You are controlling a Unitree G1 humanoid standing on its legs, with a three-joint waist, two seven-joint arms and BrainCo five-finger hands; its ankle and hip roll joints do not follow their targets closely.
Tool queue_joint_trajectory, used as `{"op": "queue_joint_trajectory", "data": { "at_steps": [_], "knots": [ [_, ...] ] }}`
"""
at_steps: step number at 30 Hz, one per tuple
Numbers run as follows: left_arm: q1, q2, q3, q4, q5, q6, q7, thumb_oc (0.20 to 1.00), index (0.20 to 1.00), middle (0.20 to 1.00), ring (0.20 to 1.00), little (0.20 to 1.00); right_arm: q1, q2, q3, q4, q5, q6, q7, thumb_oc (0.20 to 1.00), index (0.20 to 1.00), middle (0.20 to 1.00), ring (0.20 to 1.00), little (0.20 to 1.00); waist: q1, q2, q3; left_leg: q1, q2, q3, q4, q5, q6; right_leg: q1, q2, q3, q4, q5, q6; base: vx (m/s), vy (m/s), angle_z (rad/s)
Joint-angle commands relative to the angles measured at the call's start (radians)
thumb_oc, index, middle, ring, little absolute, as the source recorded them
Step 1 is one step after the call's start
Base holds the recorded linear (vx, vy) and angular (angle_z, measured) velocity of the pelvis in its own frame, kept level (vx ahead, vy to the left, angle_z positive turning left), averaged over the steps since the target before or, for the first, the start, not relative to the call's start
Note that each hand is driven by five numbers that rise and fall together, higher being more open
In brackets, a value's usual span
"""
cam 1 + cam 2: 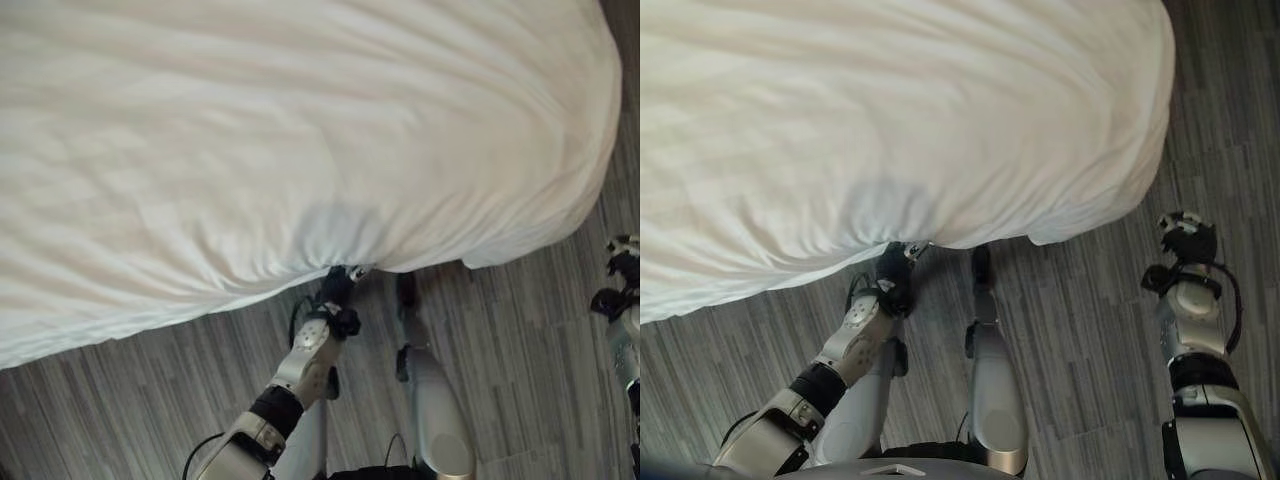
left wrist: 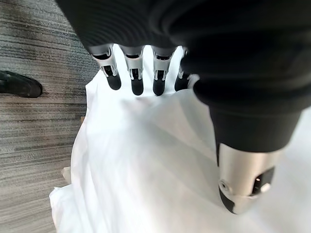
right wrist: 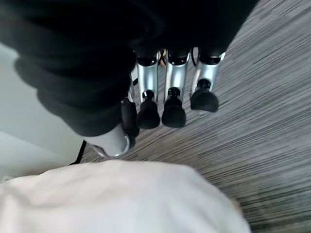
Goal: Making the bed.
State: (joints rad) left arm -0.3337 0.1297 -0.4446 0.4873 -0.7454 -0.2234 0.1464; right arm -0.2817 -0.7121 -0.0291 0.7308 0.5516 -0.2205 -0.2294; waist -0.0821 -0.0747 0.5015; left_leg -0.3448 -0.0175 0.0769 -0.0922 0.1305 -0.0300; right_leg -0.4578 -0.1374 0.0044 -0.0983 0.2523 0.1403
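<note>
A white duvet (image 1: 300, 140) covers the bed, its near edge hanging over the grey wood-grain floor (image 1: 520, 330). The left hand (image 1: 892, 272) reaches up at that near edge – fingers (image 2: 137, 82) straight, gripping nothing. The right hand (image 1: 1186, 238) hangs over the floor, right of the duvet's corner – fingers relaxed, empty

Left hand (image 2: 194, 43): dark ribbed cover over back and wrist; silver fingers (image 2: 137, 73) with rounded black tips; thumb (image 2: 248, 174) a silver barrel with small screws near its dark tip. Right hand (image 3: 87, 63): same build. Left arm (image 1: 855, 340) and right arm (image 1: 1193, 305): silver-grey shells, black bands at the joints.
</note>
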Motion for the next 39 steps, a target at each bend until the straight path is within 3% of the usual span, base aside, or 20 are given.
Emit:
{"op": "queue_joint_trajectory", "data": {
  "at_steps": [1, 7, 8, 9, 10, 11, 13, 15, 18, 19, 20, 23, 24, 25, 27, 28, 29, 34, 36, 39],
  "knots": [
    [-0.034, -0.065, -0.006, -0.014, -0.037, -0.036, -0.041, 1.0, 1.0, 1.0, 1.0, 1.0, -0.044, -0.099, 0.019, 0.007, -0.059, 0.005, 0.035, 1.0, 1.0, 1.0, 1.0, 1.0, 0.019, 0.076, -0.01, 0.043, 0.036, -0.051, 0.005, -0.098, -0.035, 0.069, 0.022, -0.062, 0.011, -0.16, 0.036, -0.03, 0.022, -0.04],
    [0.071, -0.036, 0.017, -0.021, 0.011, 0.008, -0.082, 1.0, 1.0, 1.0, 1.0, 1.0, 0.07, -0.046, 0.123, -0.227, -0.357, 0.059, 0.045, 1.0, 1.0, 1.0, 1.0, 1.0, 0.049, 0.075, -0.065, 0.143, 0.019, -0.053, 0.005, -0.111, -0.014, 0.167, 0.005, -0.077, 0.011, -0.163, 0.044, -0.02, 0.088, 0.12],
    [0.143, -0.023, 0.0, -0.034, 0.056, 0.04, -0.118, 1.0, 1.0, 1.0, 1.0, 1.0, 0.157, -0.005, 0.18, -0.327, -0.7, 0.141, 0.031, 1.0, 1.0, 1.0, 1.0, 1.0, 0.065, 0.091, -0.107, 0.221, -0.007, -0.066, 0.005, -0.128, 0.009, 0.243, -0.013, -0.087, 0.011, -0.161, 0.052, 0.02, 0.149, 0.25],
    [0.145, -0.022, 0.0, -0.036, 0.056, 0.04, -0.118, 1.0, 1.0, 1.0, 1.0, 1.0, 0.158, -0.003, 0.18, -0.328, -0.701, 0.142, 0.03, 1.0, 1.0, 1.0, 1.0, 1.0, 0.064, 0.09, -0.104, 0.224, -0.007, -0.067, 0.005, -0.129, 0.009, 0.248, -0.013, -0.089, 0.011, -0.162, 0.052, -0.06, 0.15, 0.21],
    [0.161, -0.01, -0.008, -0.032, 0.061, 0.049, -0.13, 1.0, 1.0, 1.0, 1.0, 1.0, 0.149, 0.034, 0.25, -0.297, -0.867, 0.173, 0.021, 1.0, 1.0, 1.0, 1.0, 1.0, 0.071, 0.102, -0.108, 0.251, -0.007, -0.067, 0.005, -0.123, 0.023, 0.253, -0.007, -0.089, 0.081, -0.185, 0.057, -0.08, 0.034, 0.17],
    [0.161, -0.009, -0.006, -0.033, 0.061, 0.049, -0.13, 1.0, 1.0, 1.0, 1.0, 1.0, 0.146, 0.036, 0.253, -0.293, -0.867, 0.172, 0.02, 1.0, 1.0, 1.0, 1.0, 1.0, 0.071, 0.1, -0.105, 0.254, -0.007, -0.066, 0.005, -0.124, 0.023, 0.252, -0.007, -0.087, 0.087, -0.189, 0.057, -0.23, 0.072, 0.16],
    [0.148, 0.006, -0.022, 0.034, 0.127, 0.065, -0.131, 1.0, 1.0, 1.0, 1.0, 1.0, 0.114, 0.148, 0.343, -0.247, -0.914, 0.19, 0.038, 1.0, 1.0, 1.0, 1.0, 1.0, 0.107, 0.116, -0.12, 0.285, 0.031, -0.02, 0.023, -0.112, 0.036, 0.284, 0.015, -0.194, 0.348, -0.337, 0.022, -0.27, 0.052, -0.11],
    [0.175, 0.009, -0.008, 0.035, 0.147, 0.074, -0.135, 1.0, 1.0, 1.0, 1.0, 1.0, 0.15, 0.164, 0.352, -0.271, -0.935, 0.187, 0.062, 1.0, 1.0, 1.0, 1.0, 1.0, 0.129, 0.108, -0.158, 0.291, 0.037, 0.011, 0.029, -0.109, 0.046, 0.337, 0.014, -0.237, 0.445, -0.388, 0.013, -0.12, 0.001, -0.94],
    [0.192, 0.012, 0.002, 0.032, 0.148, 0.076, -0.136, 1.0, 1.0, 1.0, 1.0, 1.0, 0.168, 0.169, 0.348, -0.278, -0.946, 0.189, 0.072, 1.0, 1.0, 1.0, 1.0, 1.0, 0.143, 0.106, -0.178, 0.288, 0.04, 0.025, 0.029, -0.105, 0.048, 0.359, 0.014, -0.248, 0.47, -0.397, 0.011, -0.07, -0.038, -0.7],
    [0.226, 0.016, 0.036, 0.039, 0.138, 0.08, -0.129, 1.0, 1.0, 1.0, 1.0, 1.0, 0.173, 0.193, 0.351, -0.251, -0.946, 0.198, 0.079, 1.0, 1.0, 1.0, 1.0, 1.0, 0.204, 0.093, -0.232, 0.266, 0.036, 0.075, 0.026, -0.079, 0.047, 0.463, 0.002, -0.282, 0.485, -0.379, 0.026, -0.24, -0.185, -0.46],
    [0.245, 0.01, 0.055, 0.065, 0.127, 0.081, -0.125, 1.0, 1.0, 1.0, 1.0, 1.0, 0.167, 0.204, 0.354, -0.238, -0.94, 0.202, 0.075, 1.0, 1.0, 1.0, 1.0, 1.0, 0.24, 0.086, -0.257, 0.255, 0.032, 0.108, 0.021, -0.064, 0.04, 0.536, -0.009, -0.308, 0.431, -0.378, 0.031, -0.25, -0.187, -0.56],
    [0.256, 0.008, 0.062, 0.064, 0.125, 0.081, -0.122, 1.0, 1.0, 1.0, 1.0, 1.0, 0.15, 0.202, 0.355, -0.244, -0.929, 0.207, 0.07, 1.0, 1.0, 1.0, 1.0, 1.0, 0.26, 0.094, -0.269, 0.236, 0.05, 0.13, 0.018, -0.04, 0.021, 0.577, 0.019, -0.312, 0.317, -0.414, 0.005, -0.26, -0.239, -1.44],
    [0.272, 0.01, 0.063, 0.044, 0.182, 0.066, -0.103, 1.0, 1.0, 1.0, 1.0, 1.0, 0.143, 0.17, 0.359, -0.283, -0.946, 0.197, 0.067, 1.0, 1.0, 1.0, 1.0, 1.0, 0.255, 0.118, -0.279, 0.225, 0.079, 0.164, 0.02, -0.018, -0.012, 0.633, 0.061, -0.301, 0.098, -0.419, -0.022, -0.28, -0.363, -0.46],
    [0.276, 0.02, 0.06, 0.011, 0.203, 0.058, -0.096, 1.0, 1.0, 1.0, 1.0, 1.0, 0.142, 0.16, 0.353, -0.306, -0.951, 0.194, 0.063, 1.0, 1.0, 1.0, 1.0, 1.0, 0.252, 0.126, -0.276, 0.225, 0.084, 0.164, 0.023, -0.011, -0.02, 0.65, 0.072, -0.286, 0.054, -0.405, -0.025, -0.35, -0.451, -0.51],
    [0.276, 0.032, 0.06, -0.03, 0.231, 0.045, -0.074, 1.0, 1.0, 1.0, 1.0, 1.0, 0.146, 0.155, 0.338, -0.341, -0.942, 0.186, 0.048, 1.0, 1.0, 1.0, 1.0, 1.0, 0.25, 0.136, -0.262, 0.22, 0.088, 0.134, 0.052, -0.01, -0.033, 0.657, 0.078, -0.263, 0.018, -0.392, -0.034, -0.13, -0.149, -1.0],
    [0.267, 0.036, 0.06, -0.051, 0.241, 0.036, -0.054, 1.0, 1.0, 1.0, 1.0, 1.0, 0.149, 0.156, 0.318, -0.367, -0.927, 0.182, 0.033, 1.0, 1.0, 1.0, 1.0, 1.0, 0.255, 0.139, -0.245, 0.207, 0.082, 0.081, 0.086, -0.009, -0.045, 0.652, 0.078, -0.248, 0.022, -0.386, -0.042, -0.16, -0.188, -1.33],
    [0.235, 0.045, 0.072, -0.1, 0.245, 0.011, 0.005, 1.0, 1.0, 1.0, 1.0, 1.0, 0.157, 0.165, 0.277, -0.417, -0.87, 0.168, -0.021, 1.0, 1.0, 1.0, 1.0, 1.0, 0.268, 0.132, -0.226, 0.21, 0.013, -0.134, 0.151, -0.091, -0.036, 0.62, 0.074, -0.172, 0.033, -0.377, -0.057, -0.15, -0.186, -1.26],
    [0.183, 0.036, 0.064, -0.139, 0.25, -0.009, 0.062, 1.0, 1.0, 1.0, 1.0, 1.0, 0.189, 0.194, 0.235, -0.477, -0.801, 0.143, -0.056, 1.0, 1.0, 1.0, 1.0, 1.0, 0.237, 0.127, -0.241, 0.233, 0.012, -0.219, 0.161, -0.107, -0.026, 0.602, 0.097, -0.089, 0.034, -0.371, -0.069, 0.05, -0.079, -0.67],
    [0.149, 0.04, 0.056, -0.168, 0.25, -0.026, 0.083, 1.0, 1.0, 1.0, 1.0, 1.0, 0.201, 0.206, 0.229, -0.507, -0.737, 0.123, -0.061, 1.0, 1.0, 1.0, 1.0, 1.0, 0.223, 0.106, -0.222, 0.204, -0.018, -0.269, 0.26, -0.126, -0.035, 0.607, 0.089, -0.055, 0.022, -0.363, -0.071, 0.12, -0.031, -0.52],
    [0.149, 0.036, 0.053, -0.201, 0.237, -0.037, 0.088, 1.0, 1.0, 1.0, 1.0, 1.0, 0.209, 0.219, 0.225, -0.546, -0.713, 0.105, -0.068, 1.0, 1.0, 1.0, 1.0, 1.0, 0.215, 0.097, -0.226, 0.192, -0.046, -0.273, 0.209, -0.127, -0.019, 0.615, 0.101, 0.01, 0.014, -0.36, -0.057, 0.18, 0.047, -0.6]
  ]
}}
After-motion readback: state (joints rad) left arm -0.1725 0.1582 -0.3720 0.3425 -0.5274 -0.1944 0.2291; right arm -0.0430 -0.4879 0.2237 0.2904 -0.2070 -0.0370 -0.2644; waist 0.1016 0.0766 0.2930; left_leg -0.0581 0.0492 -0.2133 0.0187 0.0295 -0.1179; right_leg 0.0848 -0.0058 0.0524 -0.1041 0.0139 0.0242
